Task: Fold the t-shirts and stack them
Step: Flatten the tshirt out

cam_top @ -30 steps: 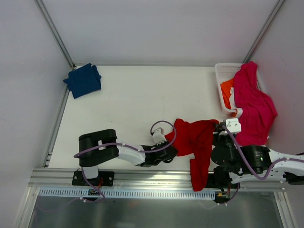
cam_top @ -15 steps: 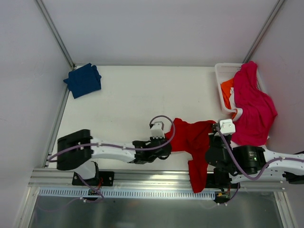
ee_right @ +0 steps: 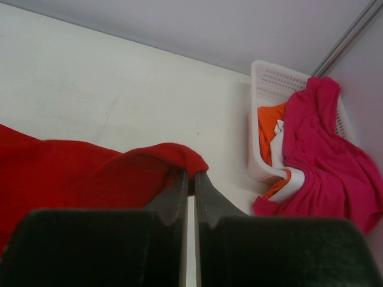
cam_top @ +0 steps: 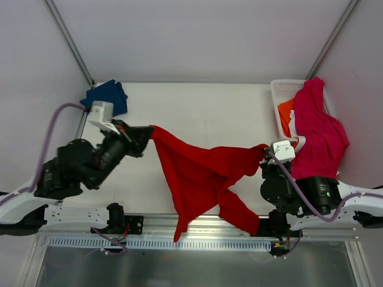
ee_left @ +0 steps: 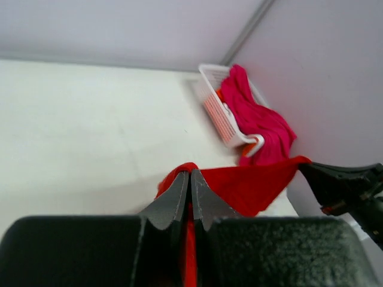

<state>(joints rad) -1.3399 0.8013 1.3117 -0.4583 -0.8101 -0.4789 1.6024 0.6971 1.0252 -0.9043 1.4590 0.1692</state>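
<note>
Left arm: reached out to the left, its gripper (cam_top: pixel 142 135) above the white table (cam_top: pixel 209 107), fingers pinching one end of the bright red cloth t-shirt (cam_top: pixel 200 173). Right gripper (cam_top: pixel 266 154): near the white plastic basket (cam_top: pixel 275 89), fingers pinching the other end. The shirt hung stretched between them – long axis left to right – with its lower folds sagging over the table's near edge. The bunched cloth hid the shirt's outline.

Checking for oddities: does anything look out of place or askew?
The magenta-pink shirt spills out of the white basket, draped over its rim at the table's right edge. The red shirt, pinched by the left gripper and right gripper, trails past the near edge.
</note>
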